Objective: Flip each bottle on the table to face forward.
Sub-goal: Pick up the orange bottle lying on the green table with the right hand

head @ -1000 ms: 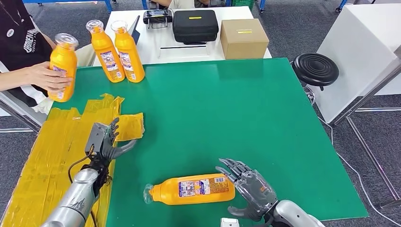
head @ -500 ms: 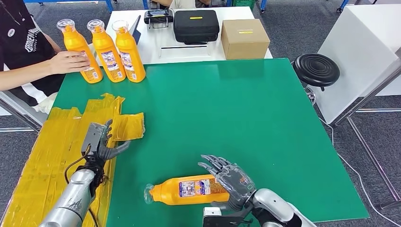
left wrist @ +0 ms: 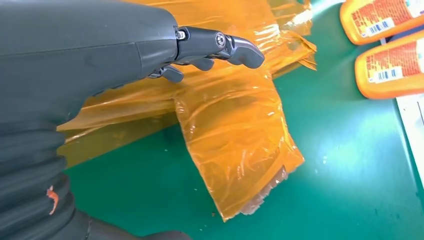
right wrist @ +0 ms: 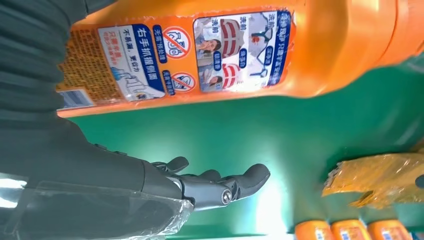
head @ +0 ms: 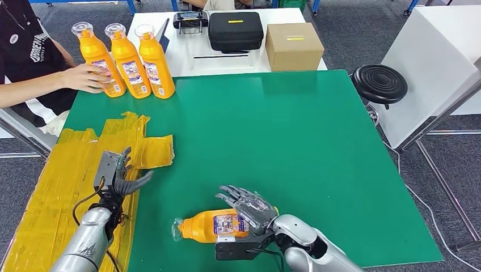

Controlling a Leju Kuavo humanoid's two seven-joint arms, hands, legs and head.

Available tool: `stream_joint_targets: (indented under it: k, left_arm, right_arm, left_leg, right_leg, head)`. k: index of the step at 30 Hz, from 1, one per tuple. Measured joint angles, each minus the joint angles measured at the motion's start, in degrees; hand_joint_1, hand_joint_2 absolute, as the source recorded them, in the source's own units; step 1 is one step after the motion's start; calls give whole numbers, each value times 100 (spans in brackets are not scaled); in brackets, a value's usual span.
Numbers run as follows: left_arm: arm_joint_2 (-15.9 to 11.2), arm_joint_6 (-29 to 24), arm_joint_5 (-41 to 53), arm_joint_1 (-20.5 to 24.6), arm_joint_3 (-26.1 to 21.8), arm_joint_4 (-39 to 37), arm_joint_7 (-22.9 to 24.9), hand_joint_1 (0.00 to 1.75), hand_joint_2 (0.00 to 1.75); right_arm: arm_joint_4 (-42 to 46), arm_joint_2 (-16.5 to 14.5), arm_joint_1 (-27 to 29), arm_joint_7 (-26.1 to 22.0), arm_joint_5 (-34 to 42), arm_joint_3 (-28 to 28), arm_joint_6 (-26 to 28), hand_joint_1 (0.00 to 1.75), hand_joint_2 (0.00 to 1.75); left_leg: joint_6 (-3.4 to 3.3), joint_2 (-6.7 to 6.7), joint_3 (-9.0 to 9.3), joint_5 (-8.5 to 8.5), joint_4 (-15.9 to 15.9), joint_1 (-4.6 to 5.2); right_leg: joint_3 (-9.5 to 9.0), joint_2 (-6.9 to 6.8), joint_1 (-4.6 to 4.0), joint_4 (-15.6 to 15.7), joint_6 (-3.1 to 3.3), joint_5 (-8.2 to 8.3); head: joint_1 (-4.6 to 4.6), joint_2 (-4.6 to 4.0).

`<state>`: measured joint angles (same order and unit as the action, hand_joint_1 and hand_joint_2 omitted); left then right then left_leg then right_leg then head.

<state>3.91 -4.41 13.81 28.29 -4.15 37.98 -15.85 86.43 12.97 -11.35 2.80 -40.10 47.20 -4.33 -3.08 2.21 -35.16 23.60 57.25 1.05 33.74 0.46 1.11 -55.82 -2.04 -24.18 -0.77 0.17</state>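
Item: orange bottle (head: 211, 225), lying on its side near the front edge of the green table (head: 295, 141), clear cap toward our left. Our right hand (head: 248, 205) sits over its base end, fingers spread, thumb apart; it is not gripping. Our left hand (head: 116, 173) hangs open above yellow plastic sheeting (head: 62, 170). Three bottles (head: 126, 54) stand upright at the far left corner, a person's hand (head: 85, 77) touching one.
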Motion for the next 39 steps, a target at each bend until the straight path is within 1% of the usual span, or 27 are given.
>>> stream_joint_targets:
  k: [4, 8, 15, 22, 31, 34, 39]
  left_arm:
    - [-19, 64, -20, -15, -55, 18, 2, 0, 175]
    - [-36, 93, -37, -12, -76, 17, 7, 0, 175]
    - [-62, 125, -123, -8, -108, -17, -13, 0, 175]
    - [-109, 195, -165, 32, -112, -93, -39, 0, 175]
    - [-127, 267, -258, 196, -114, -341, -95, 0, 175]
    - [-127, 270, -297, 233, -114, -402, -103, 0, 175]
    - [-126, 266, -389, 297, -112, -502, -163, 0, 175]
  right_arm:
    - [-184, -21, -152, 72, 227, 140, -246, 0, 175]
    - [-278, 5, -254, 105, 305, 236, -347, 0, 175]
    - [-420, 119, -405, 131, 365, 387, -452, 0, 175]
    - [-529, 283, -566, 257, 376, 574, -623, 0, 175]
    - [-564, 721, -588, 596, -145, 843, -586, 0, 175]
    - [-553, 792, -551, 687, -354, 862, -481, 0, 175]
    - [-488, 824, -394, 902, -997, 853, -268, 0, 175]
  left_leg:
    - [0, 0, 0, 0, 0, 0]
    - [0, -1, 3, 0, 0, 0]
    - [0, -2, 14, 0, 0, 0]
    - [0, 0, 33, 1, 0, 0]
    - [-2, 3, 65, 2, 0, 2]
    - [-2, 3, 76, 3, 0, 2]
    - [-2, -1, 89, 6, -2, 2]
  right_leg:
    - [0, 0, 0, 0, 0, 0]
    - [0, 1, 0, 1, 0, 0]
    - [-9, 1, 0, 2, 0, 0]
    - [-28, 0, 0, 4, 0, 0]
    - [-67, -5, 1, 16, 0, -1]
    - [-74, -5, 1, 21, 0, -2]
    - [-86, -2, 0, 27, 0, -2]
  head:
    - [-2, 0]
    - [0, 0]
    - [0, 0]
    - [0, 0]
    - [-1, 0]
    - [-1, 1]
    - [-1, 0]
